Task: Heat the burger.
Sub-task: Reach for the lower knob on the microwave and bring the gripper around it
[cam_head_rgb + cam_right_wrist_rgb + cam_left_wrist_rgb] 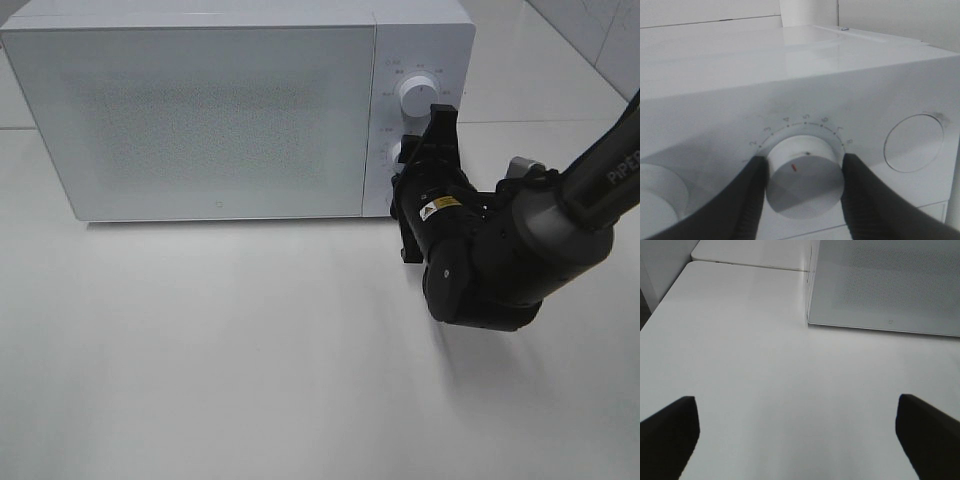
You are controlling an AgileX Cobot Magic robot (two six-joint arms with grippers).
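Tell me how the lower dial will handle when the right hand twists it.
The lower dial looks smooth, without ridges, so the right hand may slip without firm pressure. It is round and rigid, so it should turn rather than flex. The microwave looks bulky; it probably won't shift.

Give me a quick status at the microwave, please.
Right gripper jaws clamped on the lower dial. Left gripper open above the table. Microwave door shut, burger not in view. Nothing blocking the dial.
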